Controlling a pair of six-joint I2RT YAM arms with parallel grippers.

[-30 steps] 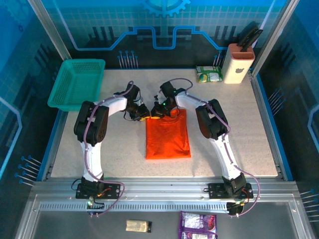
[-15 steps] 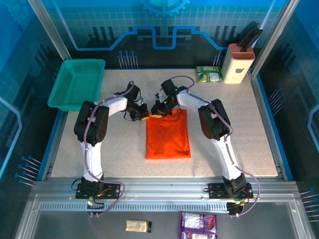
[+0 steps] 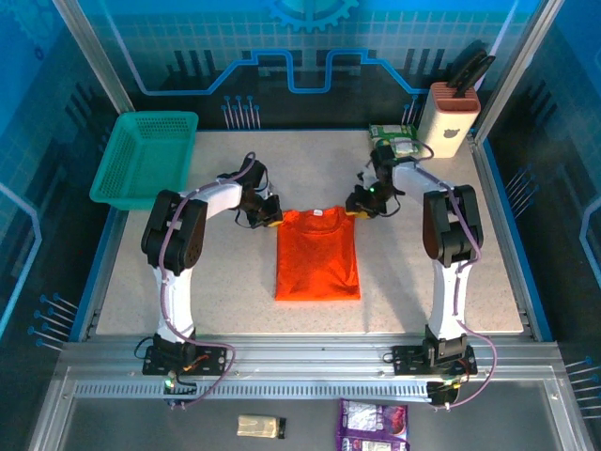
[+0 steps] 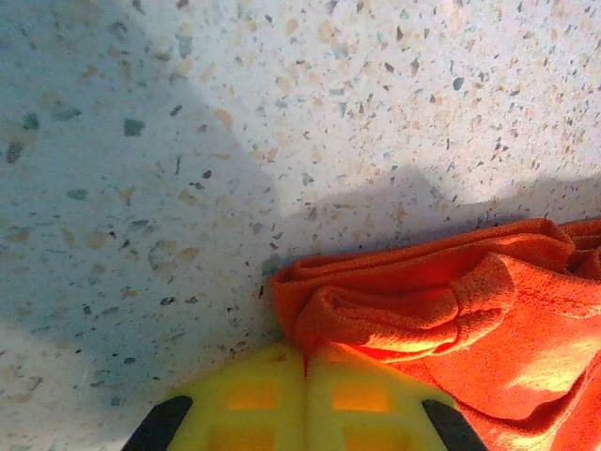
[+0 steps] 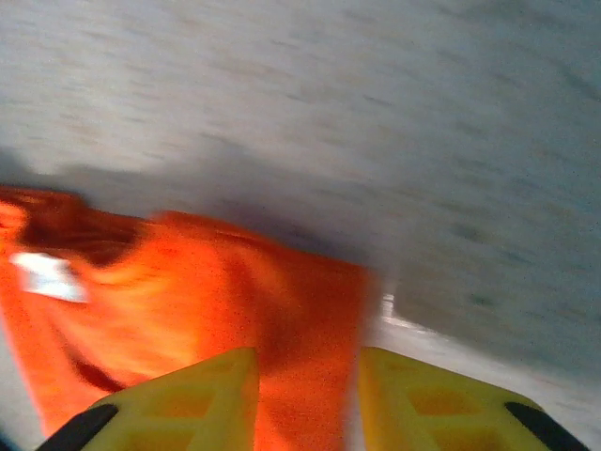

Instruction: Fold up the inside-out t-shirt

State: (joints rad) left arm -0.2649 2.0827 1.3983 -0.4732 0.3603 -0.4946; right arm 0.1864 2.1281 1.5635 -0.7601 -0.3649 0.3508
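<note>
Since a second ago my right arm has swung from the collar of the inside-out t-shirt point(image 3: 317, 256) to its far right corner. The right claw point(image 3: 353, 209) is partly open, with blurred cloth showing between its fingers. The left claw point(image 4: 305, 357) is closed, its tips against the bunched far left corner; I cannot tell if it pinches. The shirt lies flat mid-counter point(image 3: 235, 282).

A pale speckled stone-look surface point(image 3: 235, 301) sits inside blue translucent walls point(image 3: 188, 38) printed with a grid and a gear point(image 3: 312, 11). Aluminium rails point(image 3: 300, 366) line the near edge. Bright light, soft shadows.
</note>
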